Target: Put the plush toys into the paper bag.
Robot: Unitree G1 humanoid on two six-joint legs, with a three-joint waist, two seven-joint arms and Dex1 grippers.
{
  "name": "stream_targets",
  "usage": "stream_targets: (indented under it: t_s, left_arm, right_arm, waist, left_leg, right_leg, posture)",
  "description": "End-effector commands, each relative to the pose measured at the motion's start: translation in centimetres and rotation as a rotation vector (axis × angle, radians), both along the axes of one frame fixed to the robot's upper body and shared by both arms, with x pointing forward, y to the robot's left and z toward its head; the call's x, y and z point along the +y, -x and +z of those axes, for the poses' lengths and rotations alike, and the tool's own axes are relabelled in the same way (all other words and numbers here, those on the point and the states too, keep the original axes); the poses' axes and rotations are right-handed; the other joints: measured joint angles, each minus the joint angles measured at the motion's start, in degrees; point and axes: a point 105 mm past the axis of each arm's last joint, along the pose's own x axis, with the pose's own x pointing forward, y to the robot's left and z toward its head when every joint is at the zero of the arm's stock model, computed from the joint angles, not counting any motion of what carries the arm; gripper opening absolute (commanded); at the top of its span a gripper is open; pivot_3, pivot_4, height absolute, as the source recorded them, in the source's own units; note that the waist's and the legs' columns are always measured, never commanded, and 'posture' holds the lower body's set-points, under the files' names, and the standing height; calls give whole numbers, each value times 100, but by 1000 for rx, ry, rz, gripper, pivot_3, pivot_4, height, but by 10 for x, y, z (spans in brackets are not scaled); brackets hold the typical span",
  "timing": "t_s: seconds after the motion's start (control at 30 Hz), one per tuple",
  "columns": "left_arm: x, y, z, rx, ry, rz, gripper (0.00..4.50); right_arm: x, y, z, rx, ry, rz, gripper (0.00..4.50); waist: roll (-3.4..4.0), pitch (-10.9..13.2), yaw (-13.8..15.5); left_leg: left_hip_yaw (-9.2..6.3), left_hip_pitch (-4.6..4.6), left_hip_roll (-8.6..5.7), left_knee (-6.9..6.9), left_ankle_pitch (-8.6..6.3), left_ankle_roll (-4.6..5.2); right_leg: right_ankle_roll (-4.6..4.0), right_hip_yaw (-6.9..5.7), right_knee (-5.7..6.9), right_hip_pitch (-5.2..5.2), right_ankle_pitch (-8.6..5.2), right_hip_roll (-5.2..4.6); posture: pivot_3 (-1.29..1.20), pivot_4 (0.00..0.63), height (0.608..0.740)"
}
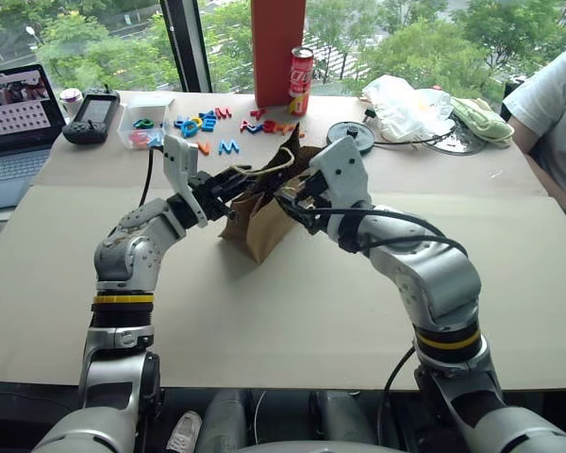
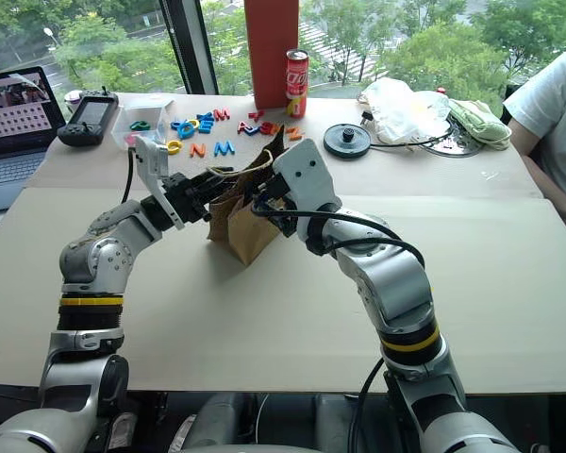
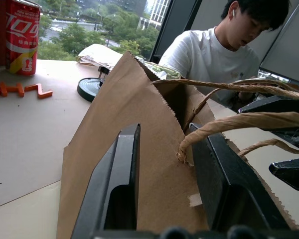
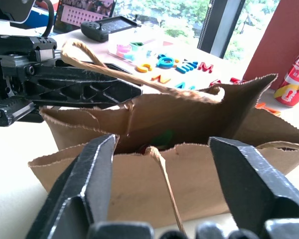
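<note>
The brown paper bag (image 1: 260,215) stands open-mouthed in the middle of the table, its tan cord handles (image 4: 139,79) loose over the rim. My left gripper (image 1: 243,182) is at the bag's left wall, fingers (image 3: 117,179) apart with the paper edge between them. At the bag's right side my right gripper (image 1: 285,196) is open wide, facing the near wall. Deep in the mouth a bit of green (image 4: 163,138) and of red (image 4: 146,148) shows, probably the plush toys. The rest of them is hidden by the bag's walls.
Behind the bag stand a tall red-orange box (image 1: 278,47) and a red can (image 1: 301,80), with coloured letters (image 1: 208,123) and a black disc (image 1: 351,137). A laptop (image 1: 14,123) and controller (image 1: 92,118) sit far left. A white plastic bag (image 1: 406,104), green mitt (image 1: 481,118) and a person (image 1: 557,113) are far right.
</note>
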Motion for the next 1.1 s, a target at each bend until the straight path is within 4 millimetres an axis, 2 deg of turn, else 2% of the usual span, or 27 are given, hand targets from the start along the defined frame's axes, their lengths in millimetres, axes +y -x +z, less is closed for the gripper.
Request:
stream_targets:
  t_s: [0.03,0.23,0.43,0.53,0.73,0.83,0.9,1.0,1.1]
  left_arm:
    - [11,11,26,-69,22,-29,3363]
    - [31,25,31,-43,41,-40,3363]
    - [54,25,22,4,44,23,3363]
    - [59,27,8,32,4,37,3396]
    - [69,32,-17,84,-45,70,3396]
    - [71,33,-22,88,-68,75,3396]
    - [69,36,-22,87,-64,56,3396]
    - [67,40,-22,95,-50,27,3396]
    - [67,44,-28,110,-68,2,3396]
  right_arm:
    - [-4,11,25,-86,-51,39,4500]
    - [-16,26,40,-90,-55,134,4500]
    - [-23,38,53,-82,-67,225,4500]
    - [-22,46,47,-48,-48,279,3832]
    - [-16,58,20,35,2,354,1722]
    - [-15,52,1,95,40,336,715]
    - [-20,31,-29,186,118,220,70]
    - [-23,14,-57,252,185,130,17]
    - [-10,6,-64,266,172,137,17]
  waist:
    - [0,0,-7]
    - [0,0,1]
    - [0,0,3]
    - [1,0,-1]
    - [0,0,5]
    - [0,0,5]
    - [0,0,6]
    - [-4,-2,6]
    - [-3,-1,5]
  left_leg:
    - [0,0,1,0,0,0]
    - [0,0,2,-2,0,0]
    - [1,3,2,0,0,0]
    - [0,4,2,-2,0,0]
    - [2,3,3,-4,-1,0]
    - [3,2,4,-3,0,0]
    - [3,4,4,-3,0,0]
    - [4,5,5,-3,0,0]
    - [7,-3,3,-4,0,0]
  right_leg:
    - [0,0,0,0,0,1]
    - [0,-1,1,2,0,-1]
    - [-1,-1,-5,2,-1,0]
    - [-2,-1,-5,2,-1,-1]
    - [-3,-1,-15,4,-2,-3]
    - [-3,-2,-22,4,-2,-3]
    - [-3,-1,-25,6,-2,-3]
    - [-4,-2,-31,7,-1,-3]
    - [-4,0,-32,0,-1,-4]
  posture:
    - [0,150,739]
    - [0,150,739]
    - [0,150,739]
    - [0,150,739]
    - [0,150,739]
    - [0,150,739]
    - [0,150,739]
    - [0,150,739]
    - [0,150,739]
